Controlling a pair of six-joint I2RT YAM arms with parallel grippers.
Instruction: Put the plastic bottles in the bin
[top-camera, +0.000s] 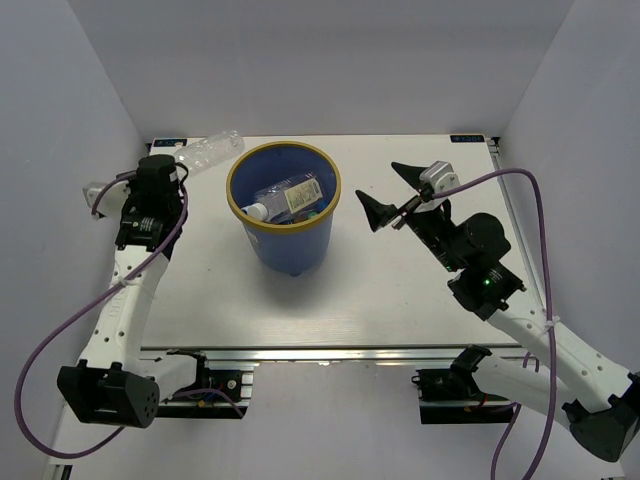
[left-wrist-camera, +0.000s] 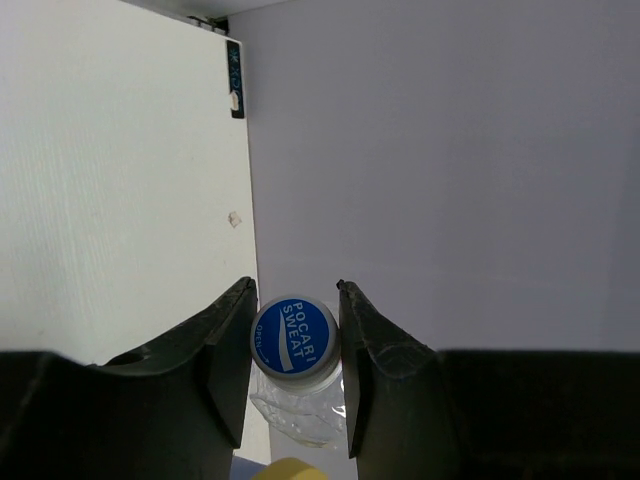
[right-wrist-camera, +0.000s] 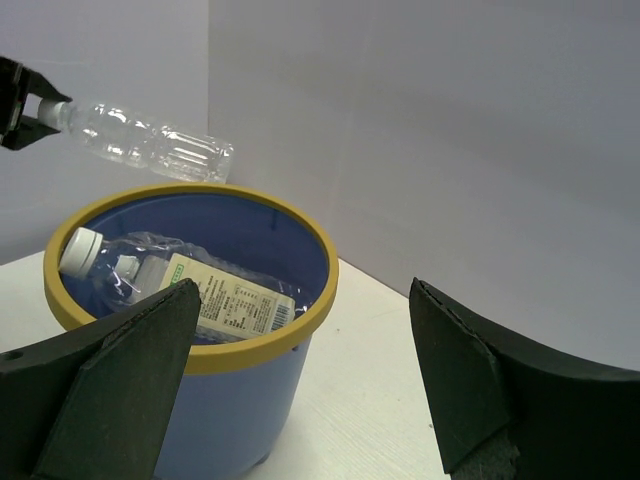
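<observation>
The blue bin (top-camera: 290, 250) with a yellow-tan rim stands mid-table. A larger clear bottle with a pale label (top-camera: 290, 197) lies inside it, with small colored bits beside it. My left gripper (top-camera: 176, 166) is shut on the blue-capped neck of a clear bottle (top-camera: 212, 150), held level in the air just left of the bin's rim. The left wrist view shows the cap (left-wrist-camera: 294, 337) pinched between my left gripper's (left-wrist-camera: 294, 300) fingers. My right gripper (top-camera: 390, 192) is open and empty to the right of the bin. The right wrist view shows the right gripper (right-wrist-camera: 305, 290), the bin (right-wrist-camera: 260, 340), the labelled bottle (right-wrist-camera: 215, 295) and the held bottle (right-wrist-camera: 150, 142).
White enclosure walls close in the table at the back and on both sides. The held bottle is near the back left wall. A dark sticker (left-wrist-camera: 234, 80) marks the table's back edge. A small white speck (left-wrist-camera: 234, 218) lies on the tabletop.
</observation>
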